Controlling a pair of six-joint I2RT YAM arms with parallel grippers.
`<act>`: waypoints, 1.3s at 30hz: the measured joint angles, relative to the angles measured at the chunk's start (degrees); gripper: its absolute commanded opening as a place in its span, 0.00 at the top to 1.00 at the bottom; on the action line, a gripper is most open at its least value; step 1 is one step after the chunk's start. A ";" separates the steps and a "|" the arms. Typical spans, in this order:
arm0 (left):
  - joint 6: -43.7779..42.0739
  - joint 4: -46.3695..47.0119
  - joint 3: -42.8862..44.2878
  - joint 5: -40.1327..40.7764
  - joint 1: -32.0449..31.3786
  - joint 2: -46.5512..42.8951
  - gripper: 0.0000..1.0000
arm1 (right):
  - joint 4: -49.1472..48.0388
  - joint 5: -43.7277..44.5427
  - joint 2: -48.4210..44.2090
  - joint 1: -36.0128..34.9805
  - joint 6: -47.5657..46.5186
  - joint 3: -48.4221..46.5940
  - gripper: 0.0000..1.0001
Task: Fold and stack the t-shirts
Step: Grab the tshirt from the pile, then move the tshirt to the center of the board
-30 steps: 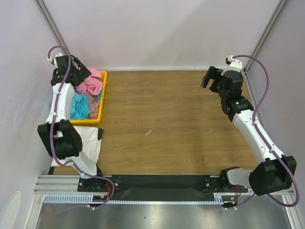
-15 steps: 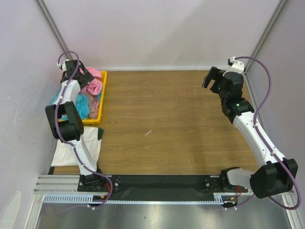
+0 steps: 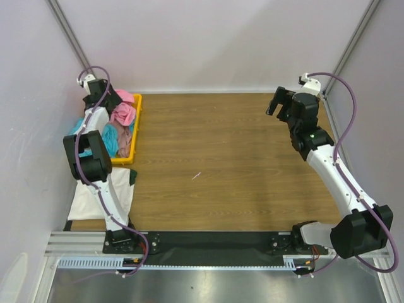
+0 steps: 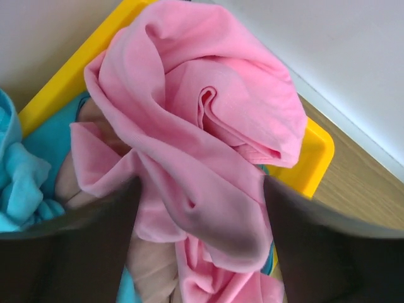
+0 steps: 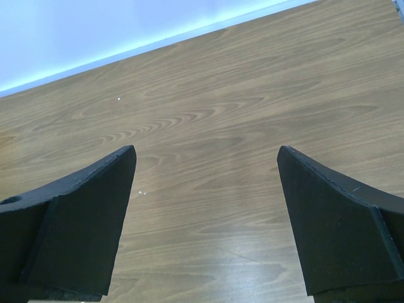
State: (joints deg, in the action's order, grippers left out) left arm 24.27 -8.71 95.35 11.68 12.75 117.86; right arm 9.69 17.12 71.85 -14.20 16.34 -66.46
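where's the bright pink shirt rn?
The bright pink shirt is at the far end of the yellow tray, far left in the top view, beside the turquoise shirt, under the left tool.

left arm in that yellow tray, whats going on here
The left gripper hangs over the yellow tray, jaws open either side of the crumpled pink t-shirt, nothing gripped. A cream-white t-shirt lies flat on the table by that arm's base. The right gripper hovers open above bare wood.
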 measured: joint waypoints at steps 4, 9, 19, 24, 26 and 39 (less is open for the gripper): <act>-1.38 0.37 0.39 0.02 0.02 1.81 0.72 | 0.33 0.48 1.18 -0.50 -0.76 -1.73 0.00; -3.87 0.33 0.72 -1.68 0.02 2.47 1.00 | 0.37 1.20 1.29 -0.74 -1.09 -2.82 0.00; -13.75 -5.60 0.70 -5.97 -4.52 -10.47 1.00 | 5.05 5.40 5.53 -0.55 -0.90 -10.62 0.01; -15.54 -7.76 3.19 -9.05 -15.61 -23.56 1.00 | 6.93 5.31 5.57 1.70 1.14 -11.54 0.00; -15.80 -7.82 4.72 -9.94 -20.50 -26.97 1.00 | 7.61 4.92 5.60 3.43 2.62 -12.00 0.00; -8.26 1.49 -1.11 -22.95 -42.80 -28.46 1.00 | 12.66 0.68 -2.64 12.28 7.82 -6.93 0.00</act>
State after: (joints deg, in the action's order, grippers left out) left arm 16.01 -7.22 94.24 -11.27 -30.04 89.41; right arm 22.35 17.80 69.21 -1.91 24.16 -73.38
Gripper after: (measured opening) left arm 0.039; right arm 0.995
